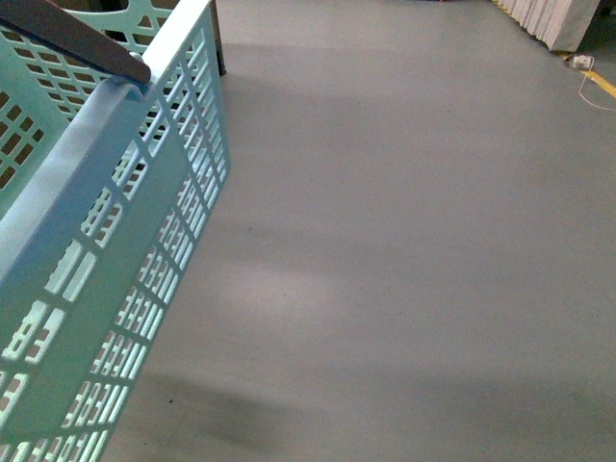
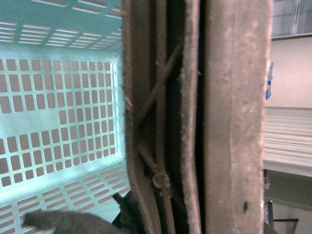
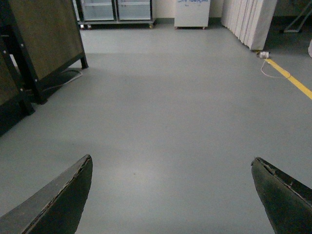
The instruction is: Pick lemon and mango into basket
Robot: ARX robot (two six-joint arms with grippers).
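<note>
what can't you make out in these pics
Lemon, mango: in no view.
Basket inside: cut off by the front view's edge; brown handles cover part of it in the left wrist view.
Left pincer: only a blurred dark shape in the left wrist view; open or shut unclear.
Right pincer: the right wrist view's edge cuts off all but two spread fingers.

The basket [image 1: 96, 192] is turquoise with slotted lattice, its handle [image 1: 77, 38] dark brown, the floor [image 1: 404, 241] grey.

Dim, cool light; soft floor [image 1: 385, 241] shadows; slight blur.
</note>
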